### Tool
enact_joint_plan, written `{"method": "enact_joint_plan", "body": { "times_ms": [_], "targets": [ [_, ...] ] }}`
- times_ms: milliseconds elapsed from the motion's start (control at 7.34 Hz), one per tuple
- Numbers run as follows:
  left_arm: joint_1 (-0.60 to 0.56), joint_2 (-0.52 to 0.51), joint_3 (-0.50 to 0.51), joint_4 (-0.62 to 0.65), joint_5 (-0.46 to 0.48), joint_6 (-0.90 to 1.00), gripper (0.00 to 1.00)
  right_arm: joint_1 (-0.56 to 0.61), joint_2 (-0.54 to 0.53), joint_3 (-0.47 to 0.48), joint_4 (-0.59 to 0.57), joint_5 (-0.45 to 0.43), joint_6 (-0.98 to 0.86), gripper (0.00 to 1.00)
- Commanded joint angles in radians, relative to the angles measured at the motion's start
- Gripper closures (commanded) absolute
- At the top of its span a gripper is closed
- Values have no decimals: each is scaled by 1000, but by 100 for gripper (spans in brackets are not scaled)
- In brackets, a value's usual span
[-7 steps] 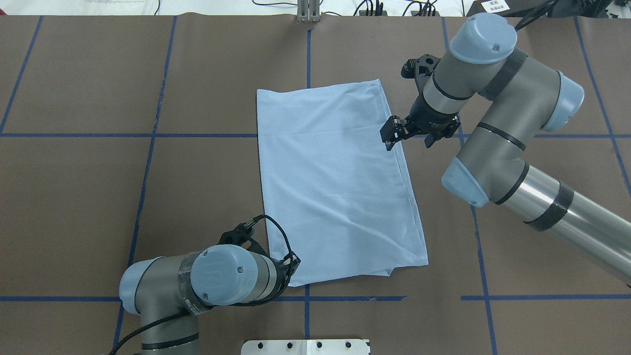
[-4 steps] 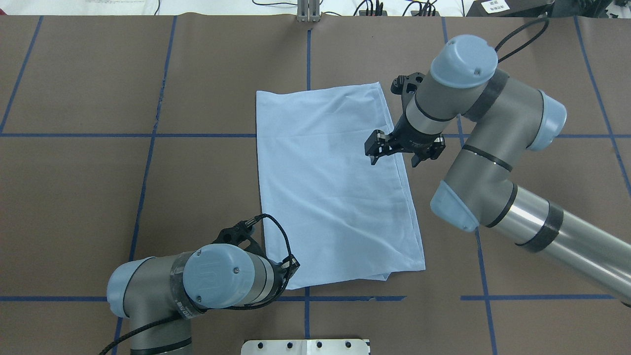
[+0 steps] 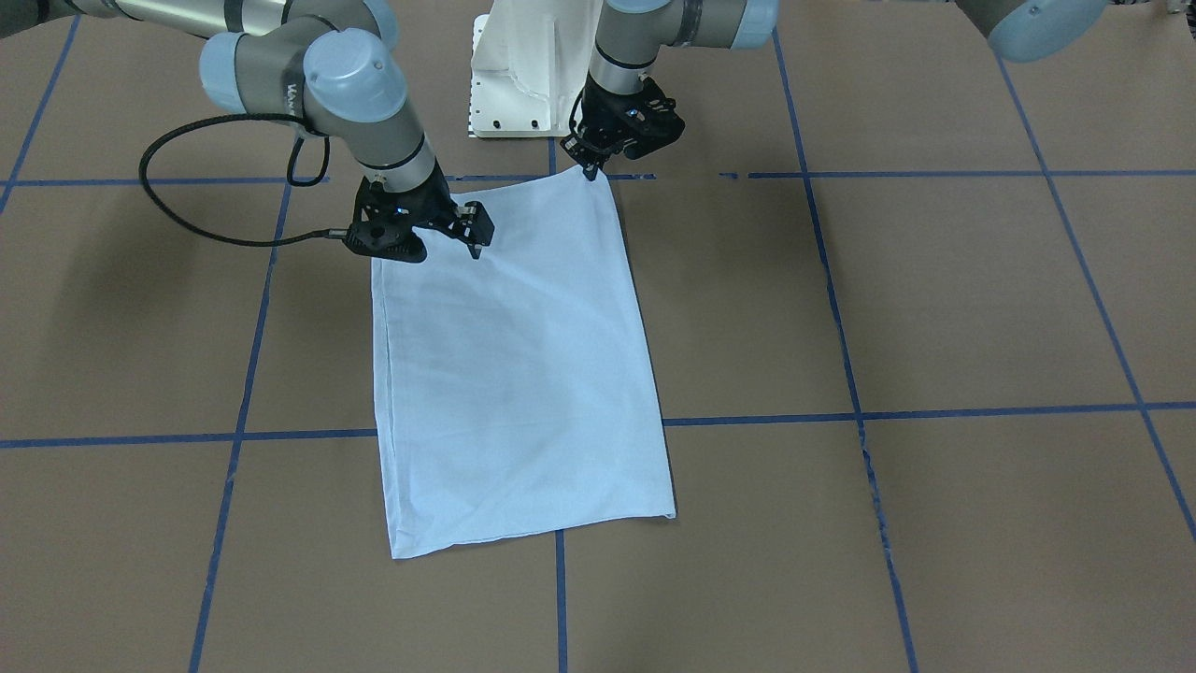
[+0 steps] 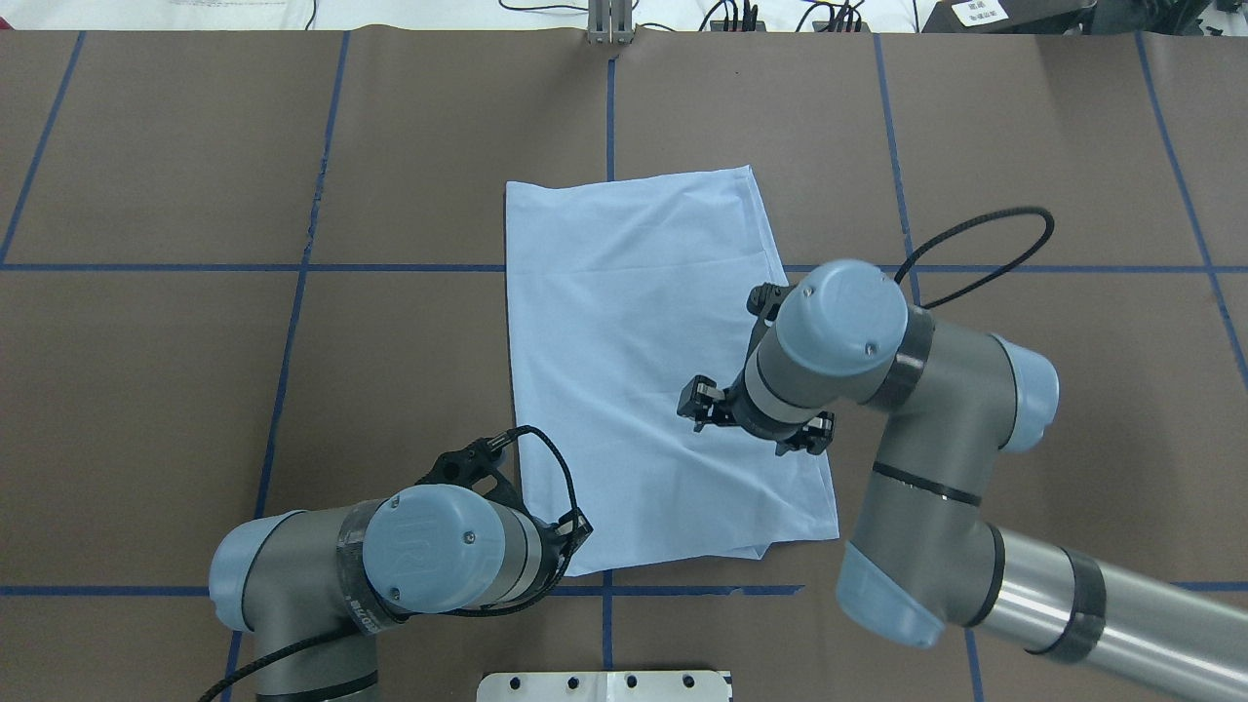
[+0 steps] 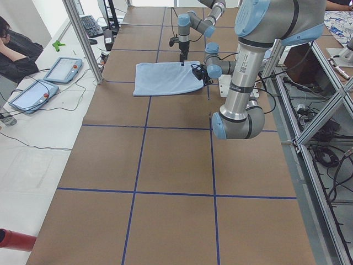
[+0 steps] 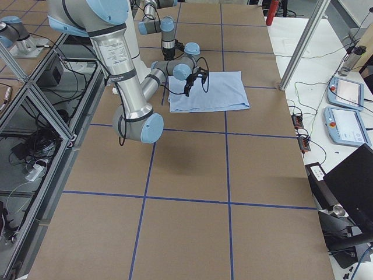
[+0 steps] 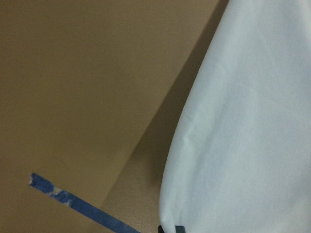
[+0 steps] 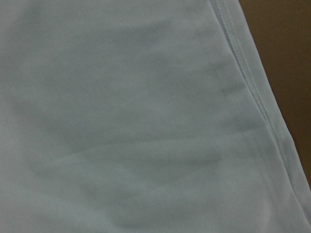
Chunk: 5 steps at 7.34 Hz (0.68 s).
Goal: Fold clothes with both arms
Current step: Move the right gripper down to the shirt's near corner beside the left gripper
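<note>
The left arm (image 4: 429, 551) and right arm (image 4: 936, 390) are grey-silver tubes with rounded pale blue joint caps (image 4: 843, 312), small screws (image 4: 867, 345), black bands (image 4: 1082, 604) and looping black cables (image 4: 1052, 229).

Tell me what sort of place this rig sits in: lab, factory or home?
Probably a robotics lab workcell. The table is papered brown with a blue tape grid, teach pendants lie on the side bench, and aluminium posts stand beside it.
</note>
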Motion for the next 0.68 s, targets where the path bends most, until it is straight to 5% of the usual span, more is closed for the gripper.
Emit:
{"method": "enact_joint_plan", "body": {
  "times_ms": [0, 545],
  "targets": [
    [2, -8, 3, -3, -1, 1, 100, -92, -78, 31, 2, -92, 114, 0],
    [4, -11, 1, -9, -4, 1, 100, -105, -161, 50, 20, -100, 114, 0]
  ]
}}
